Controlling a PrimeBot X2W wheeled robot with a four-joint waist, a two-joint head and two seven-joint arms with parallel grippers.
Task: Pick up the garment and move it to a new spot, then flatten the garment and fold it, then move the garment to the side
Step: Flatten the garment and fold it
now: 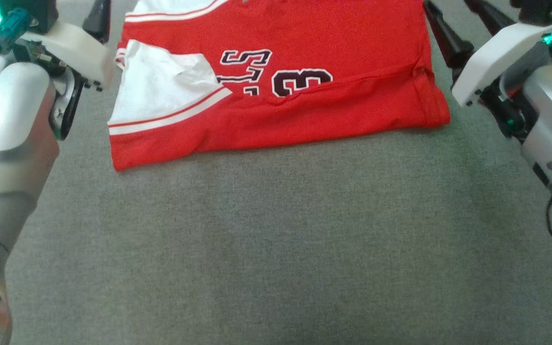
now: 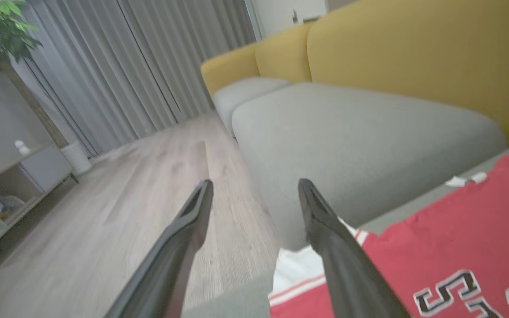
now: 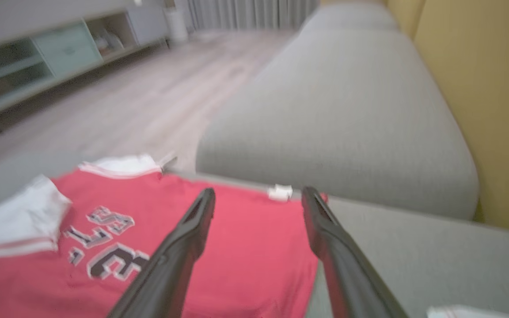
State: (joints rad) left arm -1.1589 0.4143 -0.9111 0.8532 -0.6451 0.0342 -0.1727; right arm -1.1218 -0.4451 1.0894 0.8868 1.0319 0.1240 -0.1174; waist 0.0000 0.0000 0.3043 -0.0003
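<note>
**A:** Where is the red fabric jersey with white sleeves and dark numerals (image 1: pixel 304 43) lying?

**B:** It is lying folded on the grey woven fabric cushion (image 1: pixel 276 239), towards the far edge in the head view. Its folded edge is facing the robot and the fold is hiding part of the numerals.

**A:** Is either hand gripping it?

**B:** No. The left gripper (image 2: pixel 254 185) is holding its two dark fingers wide apart with nothing between them, beside the white-sleeved end. One finger is crossing in front of that sleeve, and I cannot tell whether it is touching. The right gripper (image 3: pixel 259 192) is spread just as wide and empty, pointing over the plain red end.

**A:** And around it?

**B:** A second grey seat cushion (image 2: pixel 360 132) is sitting beyond, with a yellow upholstered backrest (image 2: pixel 413 53) rising behind it and a pale wooden floor (image 2: pixel 126 212) running alongside.
</note>
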